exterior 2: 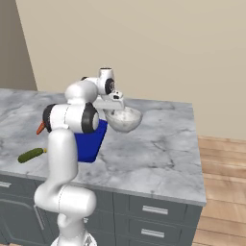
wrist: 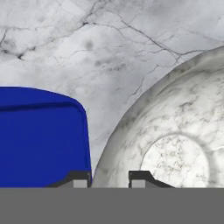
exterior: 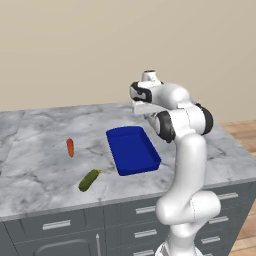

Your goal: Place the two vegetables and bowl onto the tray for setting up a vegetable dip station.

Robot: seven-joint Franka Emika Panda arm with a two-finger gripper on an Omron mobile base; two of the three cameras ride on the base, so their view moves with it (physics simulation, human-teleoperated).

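Two veggies sit loose on the marble counter [exterior: 45, 165] in the left base view: the carrot [exterior: 70, 147] further back, the cucumber [exterior: 89, 180] closer to the front edge, well apart from each other. The blue tray [exterior: 132, 150] lies to their right with nothing in it, and the arm hides the bowl here.

From the right base view, the bowl [exterior 2: 124, 119] looks lifted just off the counter, right beside the tray's [exterior 2: 89, 141] far corner. The gripper [exterior 2: 114, 108] comes down on its left rim. Cucumber [exterior 2: 30, 154] is off at the left, and a bit of carrot [exterior 2: 40, 128] peeks from behind the arm.

In the hand view, the fingertips [wrist: 141, 177] straddle the bowl's [wrist: 175, 144] rim, one tip each side, so it's pinching the bowl. Tray [wrist: 41, 140] is just left of the bowl, marble between them.
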